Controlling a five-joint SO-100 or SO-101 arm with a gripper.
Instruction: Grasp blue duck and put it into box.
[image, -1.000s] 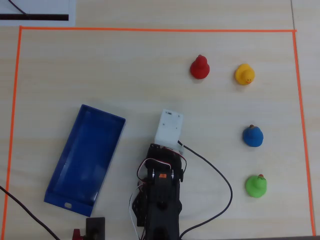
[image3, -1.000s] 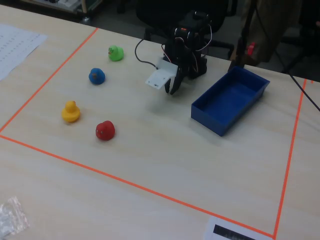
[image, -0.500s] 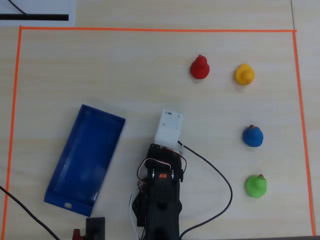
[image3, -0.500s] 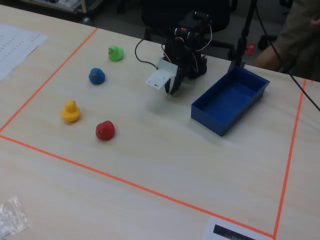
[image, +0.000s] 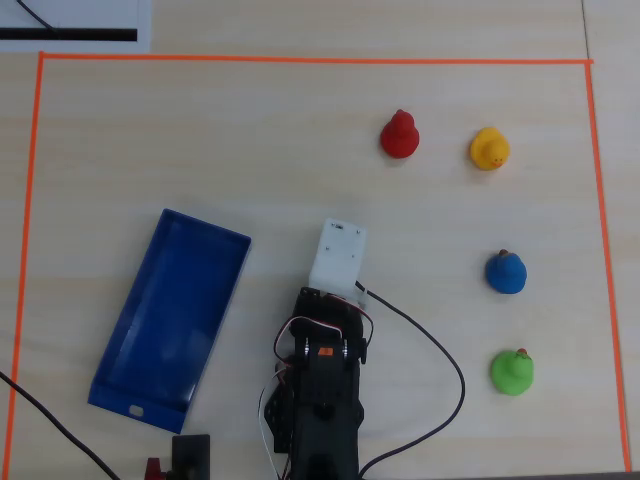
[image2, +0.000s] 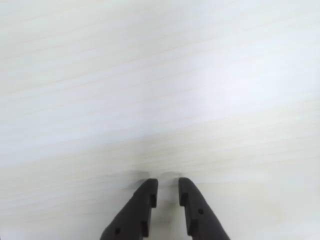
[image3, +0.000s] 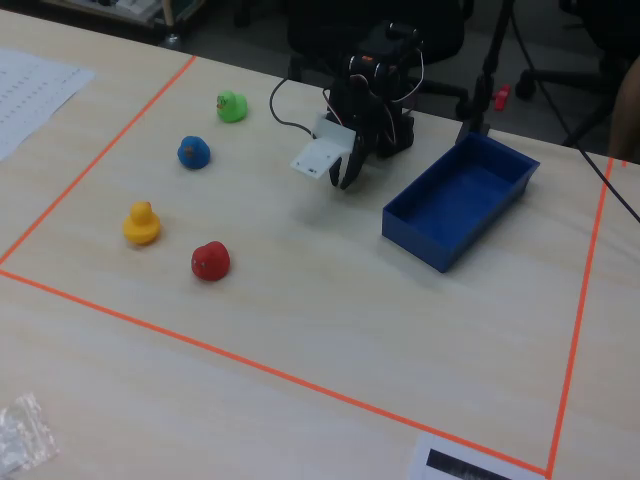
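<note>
The blue duck (image: 506, 272) (image3: 193, 152) stands alone on the pale wood table, far to the right of the arm in the overhead view. The box (image: 170, 310) (image3: 460, 195), a shallow blue tray, lies empty to the arm's left there. My gripper (image2: 166, 184) (image3: 343, 178) hangs low over bare table between the two and touches neither. In the wrist view its dark fingers (image2: 145, 200) stand nearly together with a narrow empty gap. From overhead a white camera block (image: 337, 255) hides the fingers.
A green duck (image: 512, 372) sits nearest the blue one, with a yellow duck (image: 489, 149) and a red duck (image: 400, 135) farther out. Orange tape (image: 300, 60) frames the work area. A black cable (image: 445, 350) loops right of the arm's base.
</note>
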